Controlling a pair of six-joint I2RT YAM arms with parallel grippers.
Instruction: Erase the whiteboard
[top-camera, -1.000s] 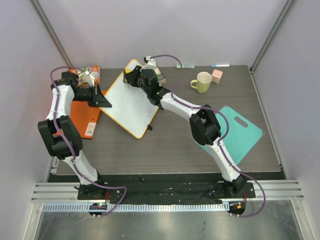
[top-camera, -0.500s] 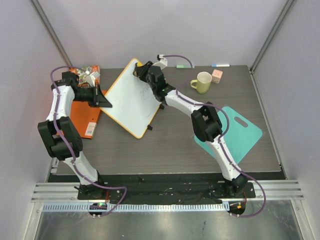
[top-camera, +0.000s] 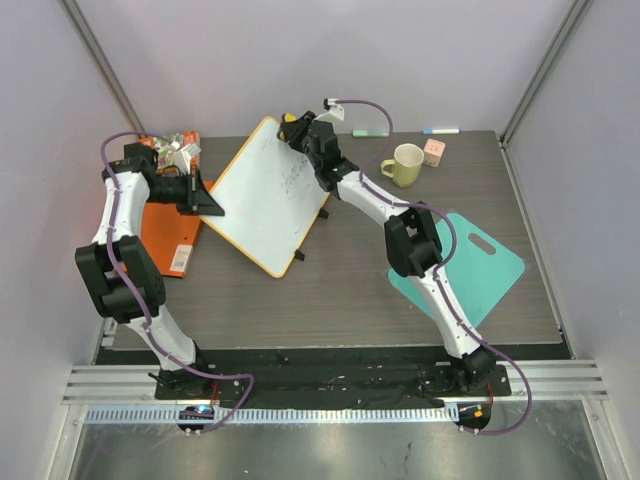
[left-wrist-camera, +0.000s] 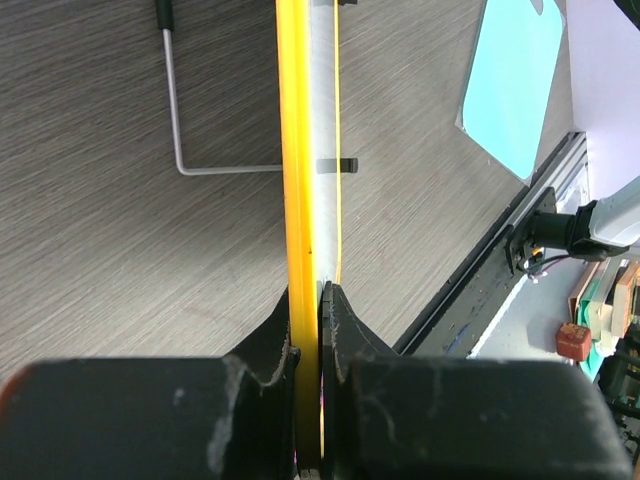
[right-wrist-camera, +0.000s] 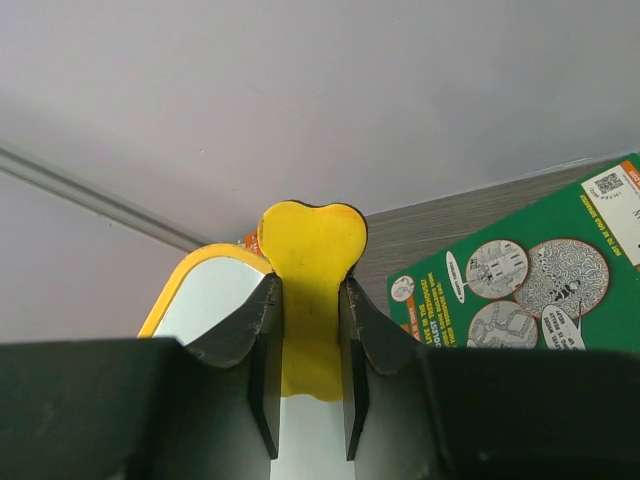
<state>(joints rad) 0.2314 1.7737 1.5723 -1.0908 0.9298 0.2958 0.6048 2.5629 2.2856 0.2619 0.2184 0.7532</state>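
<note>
The whiteboard (top-camera: 262, 200) has an orange frame and stands tilted at the back left of the table, with faint dark handwriting (top-camera: 296, 180) near its far right edge. My left gripper (top-camera: 207, 200) is shut on the board's left frame edge (left-wrist-camera: 292, 150); both fingers (left-wrist-camera: 340, 320) press against it. My right gripper (top-camera: 298, 130) is at the board's far corner, shut on a yellow eraser (right-wrist-camera: 310, 250) whose rounded end sticks out past the fingertips. In the right wrist view the board's white face (right-wrist-camera: 205, 300) lies under the eraser.
A yellow-green mug (top-camera: 405, 163) and a pink cube (top-camera: 434, 152) stand at the back right. The teal cutting board (top-camera: 480, 265) lies on the right. An orange folder (top-camera: 165, 235) lies under my left arm. A green booklet (right-wrist-camera: 520, 280) lies behind the board. The board's wire stand (left-wrist-camera: 175, 110) rests on the table.
My right gripper has slid with the eraser along the board towards its far right corner, uncovering the handwriting. The left gripper and the board have stayed put.
</note>
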